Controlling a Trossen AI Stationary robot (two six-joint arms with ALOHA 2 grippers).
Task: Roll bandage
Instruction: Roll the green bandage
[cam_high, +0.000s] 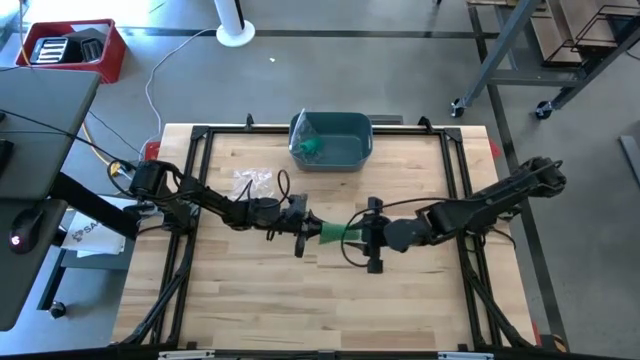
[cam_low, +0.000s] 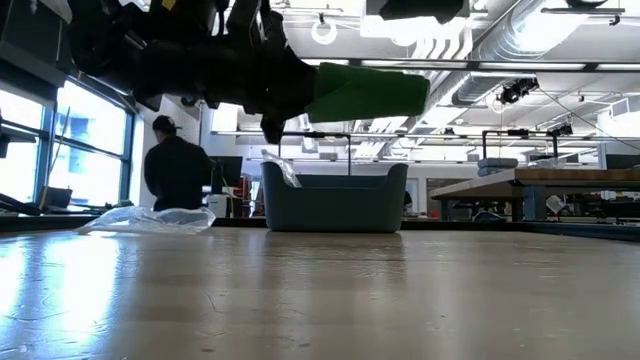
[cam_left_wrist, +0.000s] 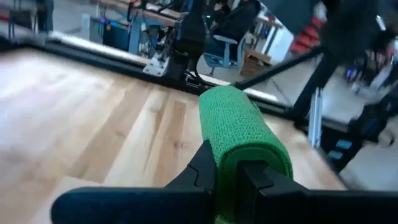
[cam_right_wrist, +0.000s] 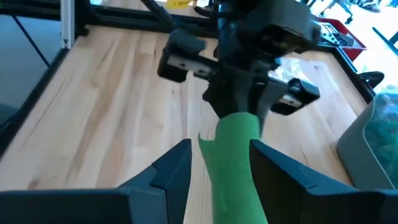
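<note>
A green bandage roll (cam_high: 335, 232) hangs in the air over the middle of the table, well clear of the wood in the low view (cam_low: 365, 92). My left gripper (cam_high: 305, 228) comes from the table's left and is shut on the roll's left end. My right gripper (cam_right_wrist: 221, 168) comes from the table's right and stands open. Its two fingers (cam_right_wrist: 177, 165) flank the roll's right end (cam_right_wrist: 233, 168), and no frame shows plainly whether they touch it. My left gripper pinches the roll's near end (cam_left_wrist: 229, 167) between its two fingers (cam_left_wrist: 202, 169). The fingers come in about level from the table's left and lie along the roll. The roll sticks out past the fingertips toward the right arm, close to level and lifted clear of the table.
A blue-grey bin (cam_high: 345, 152) stands at the far middle of the table with another green bandage (cam_high: 311, 147) inside. A clear plastic wrapper (cam_high: 250, 182) lies on the wood far-left of the grippers. Black frame rails (cam_high: 200, 160) run along the table's sides. A person (cam_low: 175, 170) stands in the room beyond.
</note>
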